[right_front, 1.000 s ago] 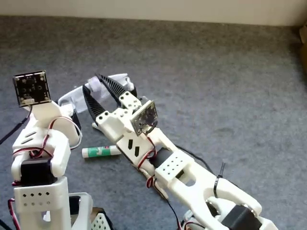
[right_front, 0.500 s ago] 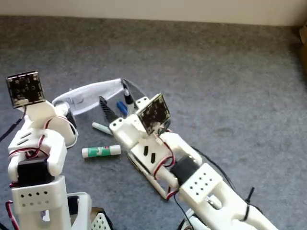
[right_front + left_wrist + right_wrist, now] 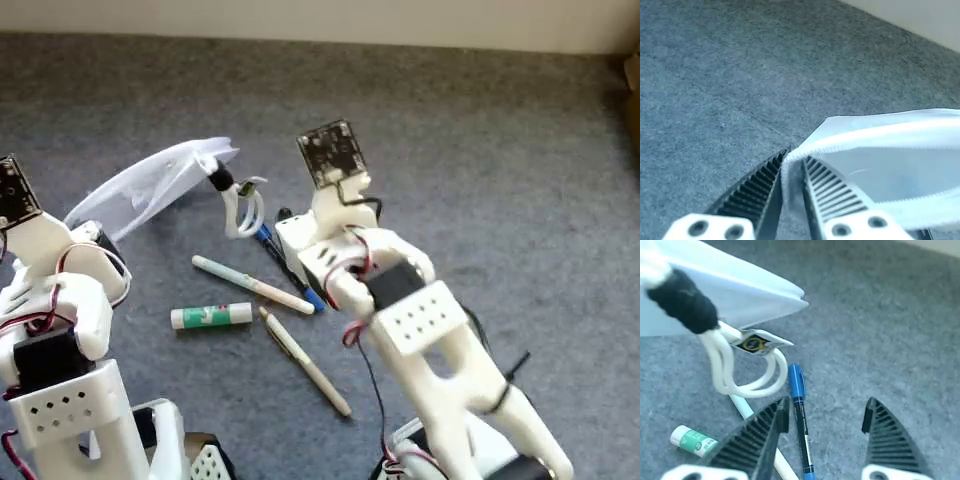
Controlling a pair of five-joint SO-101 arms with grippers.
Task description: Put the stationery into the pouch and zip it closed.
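Note:
A translucent white pouch (image 3: 150, 185) hangs tilted above the carpet, and my left gripper (image 3: 792, 161) is shut on its zipper edge (image 3: 850, 137). A white cord loop (image 3: 740, 375) dangles from the pouch's black pull (image 3: 682, 300). My right gripper (image 3: 826, 410) is open, high over a blue pen (image 3: 801, 425). Beside the blue pen (image 3: 290, 268) on the carpet lie a white pen (image 3: 250, 283), a green-labelled glue stick (image 3: 210, 316) and a beige pen (image 3: 305, 362).
Grey carpet (image 3: 480, 150) covers the whole area, bare to the right and toward the far side. A pale wall base (image 3: 320, 20) runs along the back. The left arm's base (image 3: 70, 400) stands at the near left.
The right arm has drawn back from the pouch mouth and swung upright. The left arm has carried the pouch a little left. Pens now lie uncovered on the carpet.

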